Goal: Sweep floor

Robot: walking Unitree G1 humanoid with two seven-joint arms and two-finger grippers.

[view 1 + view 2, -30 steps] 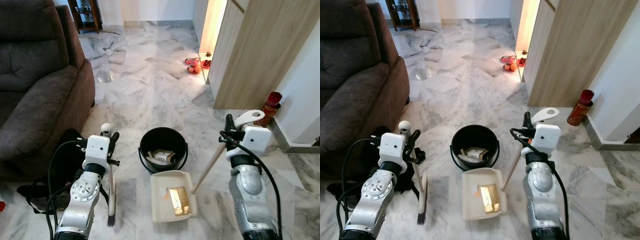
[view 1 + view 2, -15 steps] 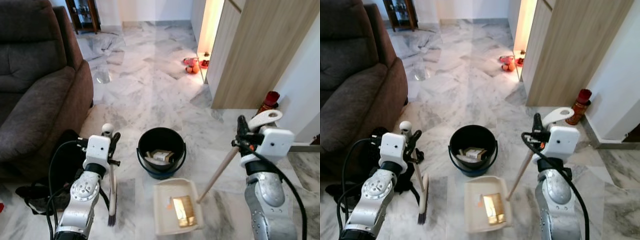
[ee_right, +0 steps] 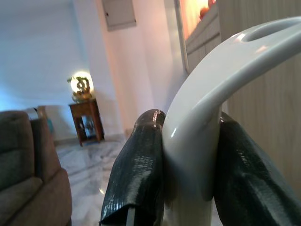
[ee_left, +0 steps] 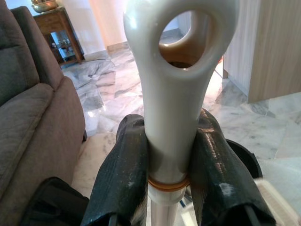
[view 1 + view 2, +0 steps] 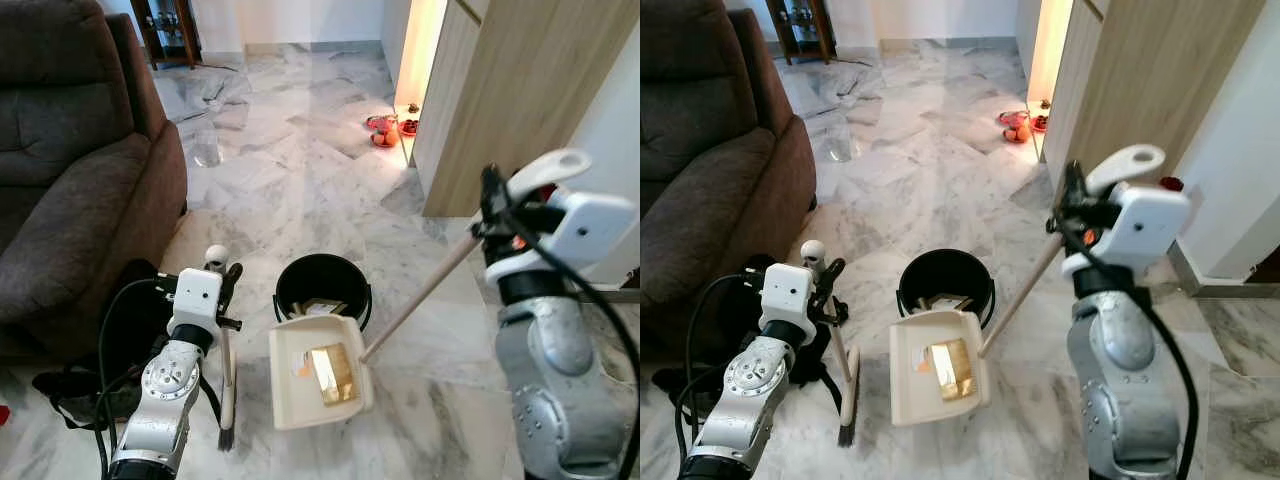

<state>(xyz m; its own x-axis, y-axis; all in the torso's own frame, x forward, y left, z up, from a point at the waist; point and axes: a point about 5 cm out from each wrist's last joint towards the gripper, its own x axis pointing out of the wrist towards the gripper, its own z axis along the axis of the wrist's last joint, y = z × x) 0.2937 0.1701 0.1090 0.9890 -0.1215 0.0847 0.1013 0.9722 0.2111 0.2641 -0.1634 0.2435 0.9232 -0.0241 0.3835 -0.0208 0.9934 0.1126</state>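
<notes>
The right hand [image 5: 487,205] is raised at the right of the scene, its two black fingers [image 3: 141,174] clamped on the white grip at the top of the dustpan's long wooden handle [image 5: 420,292]. The handle slants down and left to the cream dustpan [image 5: 318,372], which is lifted and tilted, with its far edge at the near rim of the black bucket [image 5: 322,287]. A yellowish scrap lies in the pan, and pale litter shows inside the bucket.

The left hand [image 5: 228,285] is low at the near left, its fingers [image 4: 124,179] closed on the white looped top of the broom [image 5: 226,375]. The broom stands nearly upright with its dark bristles on the marble floor [image 5: 300,170], just left of the dustpan.

The head views give the layout: a brown sofa [image 5: 70,170] on the left, dark bags and cables on the floor beside it, a wooden cabinet [image 5: 520,100] at the far right, and some red and orange things on the floor near its lit far corner.

The left wrist view shows what the head views cannot: the orange ring where the broom's white grip meets its shaft, just at the fingers. The right wrist view shows the white grip curving over between the fingers, and, far off, a small dark side table with a round lit ornament on it.
</notes>
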